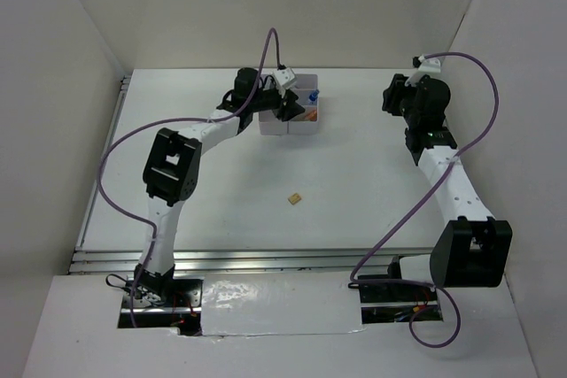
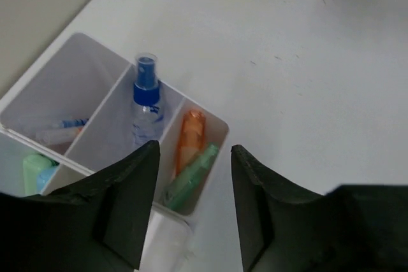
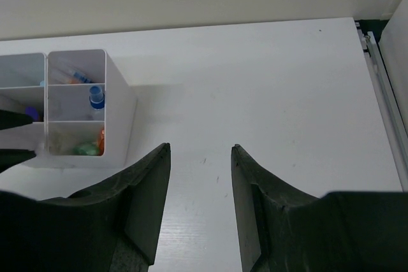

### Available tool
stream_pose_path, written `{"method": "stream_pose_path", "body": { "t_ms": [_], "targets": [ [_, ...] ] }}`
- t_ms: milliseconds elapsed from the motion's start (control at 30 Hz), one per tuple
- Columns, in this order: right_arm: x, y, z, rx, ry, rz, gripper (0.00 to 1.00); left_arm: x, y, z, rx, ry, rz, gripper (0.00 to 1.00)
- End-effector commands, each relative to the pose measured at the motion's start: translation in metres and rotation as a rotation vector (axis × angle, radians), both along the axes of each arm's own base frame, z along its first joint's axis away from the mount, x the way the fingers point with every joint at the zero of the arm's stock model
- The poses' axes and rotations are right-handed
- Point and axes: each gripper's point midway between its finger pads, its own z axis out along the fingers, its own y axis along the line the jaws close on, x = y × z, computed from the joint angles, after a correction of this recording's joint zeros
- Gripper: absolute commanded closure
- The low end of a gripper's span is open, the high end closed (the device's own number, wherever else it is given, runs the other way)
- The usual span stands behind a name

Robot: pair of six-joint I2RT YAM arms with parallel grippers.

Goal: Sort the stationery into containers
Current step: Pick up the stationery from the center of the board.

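Observation:
The containers (image 1: 288,127) are joined white bins at the back middle of the table. My left gripper (image 2: 194,148) hovers open just over them, holding nothing. Under its jaws, a green marker (image 2: 191,173) lies beside an orange marker (image 2: 190,133) in the corner bin. The adjoining bin holds a clear bottle with a blue cap (image 2: 145,103). A thin pen-like item (image 2: 64,128) lies in the far bin. A tiny tan block (image 1: 293,198) rests on the table, nearer the arm bases. My right gripper (image 3: 201,148) is open and empty, off to the right of the containers (image 3: 120,119).
White walls close in the table at the back and both sides. A metal rail (image 1: 266,258) runs along the near edge, and another rail (image 3: 382,87) edges the table in the right wrist view. Purple cables loop above both arms.

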Motion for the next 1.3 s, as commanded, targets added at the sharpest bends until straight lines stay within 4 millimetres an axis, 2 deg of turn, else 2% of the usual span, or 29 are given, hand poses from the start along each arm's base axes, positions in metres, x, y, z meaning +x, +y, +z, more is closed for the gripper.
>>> {"method": "stream_pose_path", "body": {
  "t_ms": [0,33,67,133,167,200,267,300,333,400,467,500,533,567,600,667,767,1033,1167,1267],
  "targets": [
    [0.003,0.007,0.022,-0.003,-0.044,0.033,0.5,-0.038,0.007,0.07,0.012,-0.098,-0.087,0.41],
    [0.002,0.008,0.021,-0.011,-0.039,0.043,0.51,-0.052,0.012,0.089,0.047,-0.138,-0.106,0.42],
    [-0.001,0.009,0.013,-0.017,-0.01,0.053,0.51,-0.074,0.02,0.068,0.129,-0.007,-0.127,0.43],
    [-0.005,0.016,0.005,-0.031,0.022,0.102,0.52,-0.093,0.037,0.06,0.285,0.0,-0.109,0.42],
    [-0.01,0.018,-0.005,-0.031,0.058,0.113,0.52,-0.11,0.034,0.052,0.351,0.035,-0.116,0.38],
    [-0.012,0.02,-0.007,-0.029,0.068,0.126,0.52,-0.134,0.047,0.026,0.445,0.147,-0.121,0.36],
    [-0.021,0.023,-0.019,-0.019,0.099,0.14,0.52,-0.16,0.055,0.013,0.527,0.206,-0.128,0.28],
    [-0.023,0.023,-0.022,-0.014,0.103,0.143,0.52,-0.178,0.063,-0.002,0.565,0.291,-0.124,0.25],
    [-0.027,0.024,-0.024,-0.013,0.107,0.142,0.52,-0.188,0.063,-0.011,0.608,0.319,-0.121,0.2],
    [-0.032,0.025,-0.033,-0.009,0.128,0.147,0.52,-0.211,0.066,-0.031,0.678,0.426,-0.135,0.17],
    [-0.035,0.024,-0.039,-0.008,0.146,0.147,0.52,-0.223,0.061,-0.043,0.742,0.468,-0.138,0.16],
    [-0.036,0.023,-0.04,-0.007,0.148,0.144,0.52,-0.229,0.059,-0.063,0.784,0.537,-0.124,0.17],
    [-0.037,0.023,-0.042,-0.004,0.151,0.143,0.53,-0.239,0.058,-0.074,0.84,0.574,-0.121,0.2],
    [-0.038,0.022,-0.043,0.005,0.156,0.141,0.52,-0.237,0.057,-0.079,0.875,0.587,-0.089,0.21],
    [-0.039,0.022,-0.044,0.008,0.158,0.142,0.52,-0.243,0.056,-0.096,0.91,0.647,-0.08,0.21],
    [-0.041,0.022,-0.045,0.021,0.165,0.142,0.52,-0.247,0.052,-0.109,0.939,0.692,-0.035,0.23],
    [-0.045,0.021,-0.045,0.027,0.163,0.141,0.52,-0.245,0.046,-0.119,0.963,0.681,-0.005,0.24],
    [-0.057,0.019,-0.052,0.017,0.192,0.139,0.53,-0.242,0.028,-0.13,0.967,0.675,0.003,0.24],
    [-0.061,0.016,-0.054,0.019,0.201,0.131,0.53,-0.246,0.018,-0.132,0.971,0.657,0.006,0.25],
    [-0.064,0.015,-0.054,0.011,0.205,0.129,0.53,-0.252,0.015,-0.141,0.99,0.646,0.03,0.28]
  ]
}}
